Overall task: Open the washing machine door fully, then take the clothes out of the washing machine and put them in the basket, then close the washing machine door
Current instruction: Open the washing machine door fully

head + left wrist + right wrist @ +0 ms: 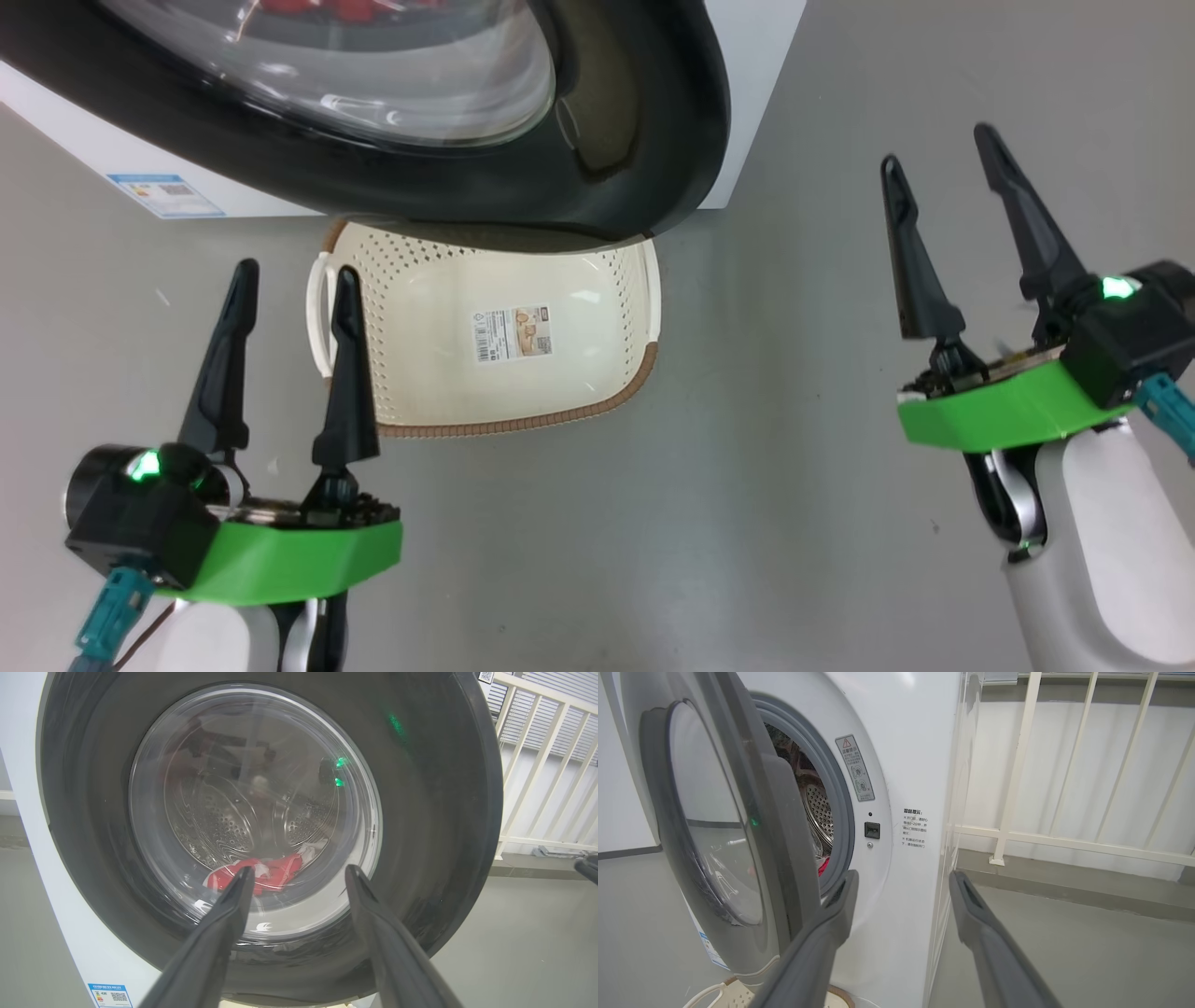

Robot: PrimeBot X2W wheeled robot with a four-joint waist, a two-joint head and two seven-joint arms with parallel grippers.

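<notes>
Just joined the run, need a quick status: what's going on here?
The robot is in front of the washing machine. The washing machine door is ajar, not fully open. The red clothes lie in the drum, and the basket sits empty on the floor under the door. The left gripper and right gripper are both open and hold nothing.

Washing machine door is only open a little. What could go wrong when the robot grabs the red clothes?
1. The washing machine door stands partly open, between the open left gripper and the clothes; reaching now would likely bump it.
2. The basket sits partly under the door, so pulled-out clothes might land on the floor.
</notes>
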